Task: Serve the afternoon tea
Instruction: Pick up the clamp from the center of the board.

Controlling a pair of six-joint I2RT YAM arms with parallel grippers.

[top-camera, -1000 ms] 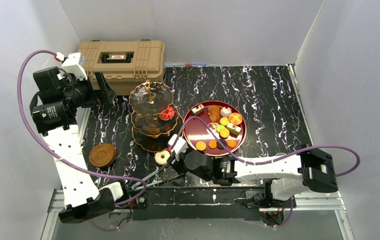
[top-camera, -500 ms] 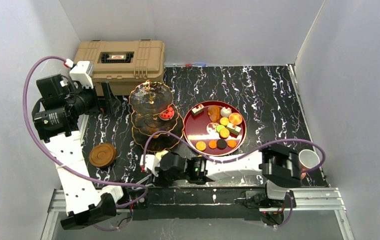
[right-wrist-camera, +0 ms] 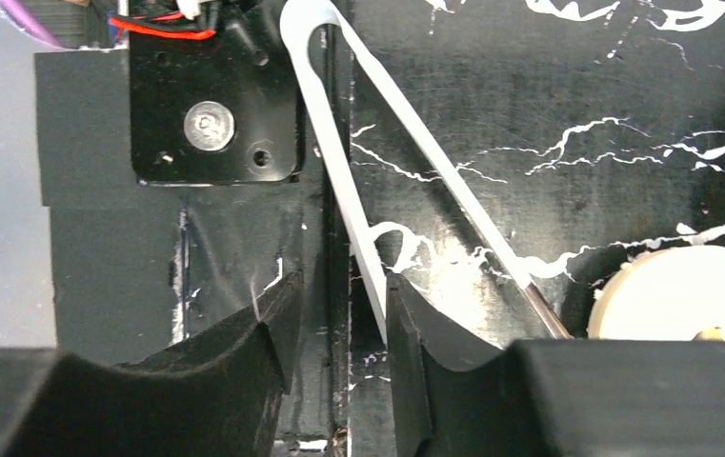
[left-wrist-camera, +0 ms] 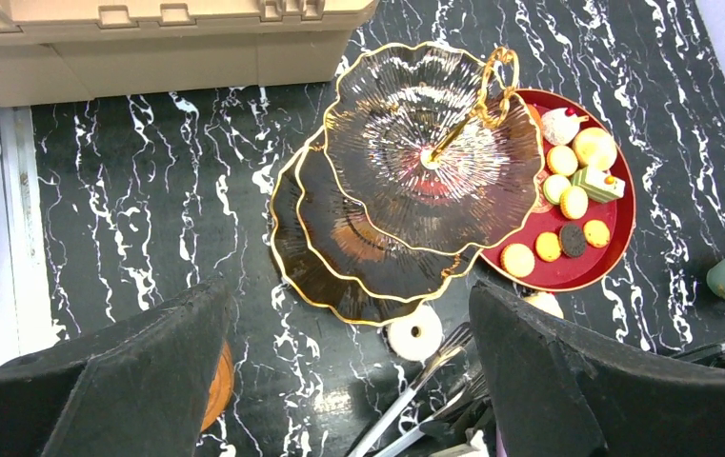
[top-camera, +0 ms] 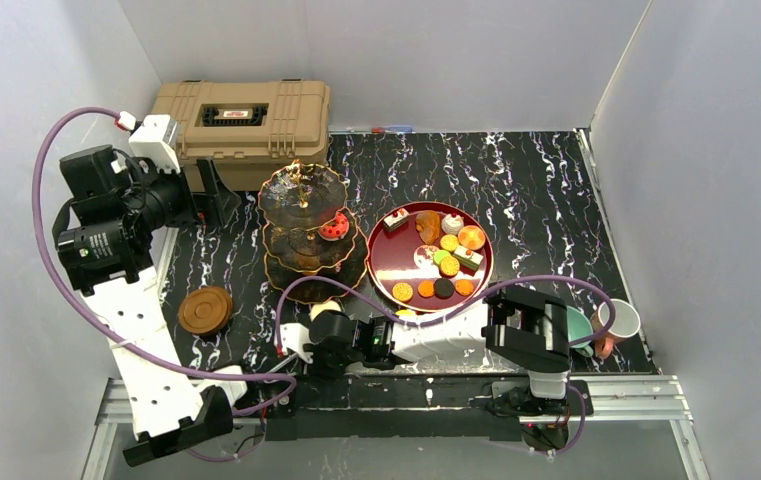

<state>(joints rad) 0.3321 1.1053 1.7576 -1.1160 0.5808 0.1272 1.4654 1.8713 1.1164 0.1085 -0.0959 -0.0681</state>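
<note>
**Right claw narrowed over the tongs; sweets mostly on the red tray**

The right gripper point(right-wrist-camera: 334, 324) lies low at the near edge of the marbled table point(top-camera: 536, 190). Its jaws are drawn narrow, with a gap between them. One leg of the metal tongs point(right-wrist-camera: 339, 181) runs into that gap and lies against the finger on the right of the wrist view. The other leg slants away past that finger. Nothing is pinched from both sides.

The tong tips end just beside the pale donut point(left-wrist-camera: 413, 335), which lies on the table just in front of the three-tier stand point(top-camera: 308, 225).

Most of the toy sweets point(top-camera: 446, 255) lie in the red tray point(top-camera: 381, 262), to the right of the stand and beyond the right gripper. One red sweet point(top-camera: 334, 227) sits on the stand below its top tier.

A teal cup point(top-camera: 578, 326) and a white cup point(top-camera: 618, 318) stand by the near right edge. The brown saucers point(top-camera: 205, 310) are stacked at the near left.

The left gripper point(left-wrist-camera: 347, 290) hangs high to the left of the stand, jaws wide and empty. The tan case point(top-camera: 241, 118) sits behind it.
</note>
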